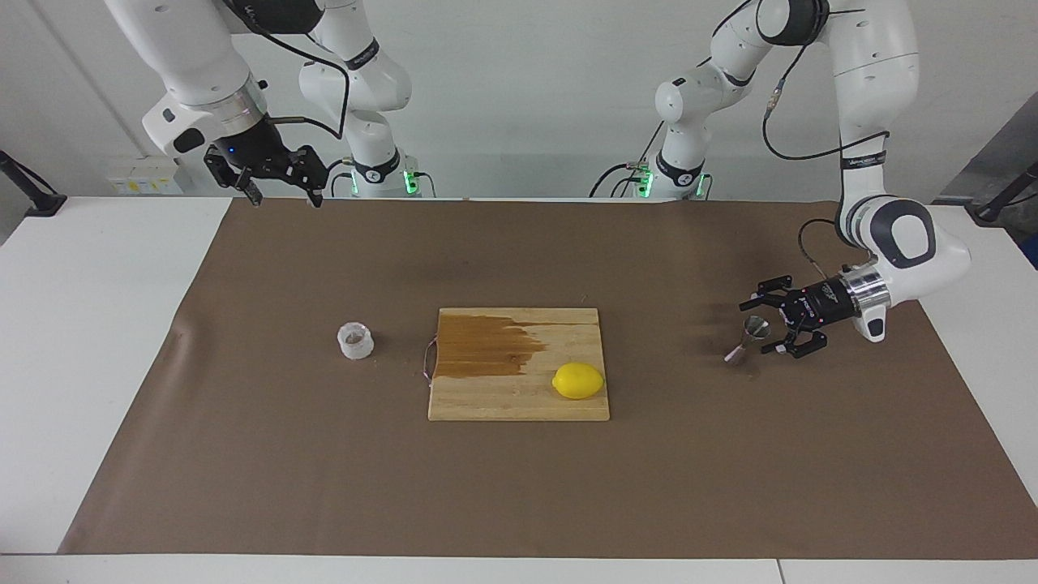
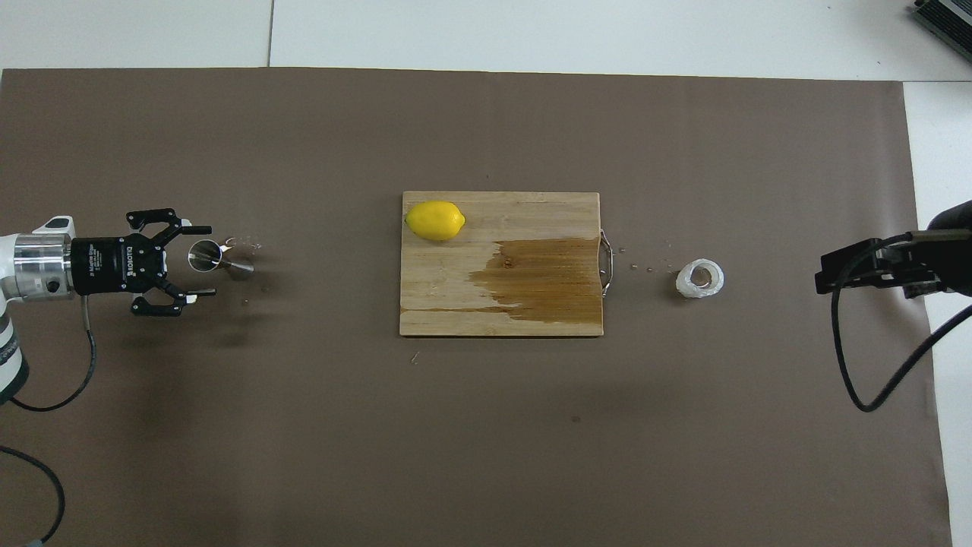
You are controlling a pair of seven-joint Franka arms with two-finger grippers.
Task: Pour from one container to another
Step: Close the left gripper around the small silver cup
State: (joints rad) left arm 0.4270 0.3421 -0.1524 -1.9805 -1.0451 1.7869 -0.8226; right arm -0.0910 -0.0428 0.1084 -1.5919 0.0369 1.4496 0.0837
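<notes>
White arms (image 1: 876, 49), black grippers, trailing black cables

**Two high cameras, half a turn apart**

The facing view looks from high across the table (image 1: 97, 324) toward both robots, taking in their bases and the wall. The overhead view looks steeply down from the robots' end. Both share the brown mat (image 2: 486, 425) and cutting board (image 1: 519, 397)
</notes>
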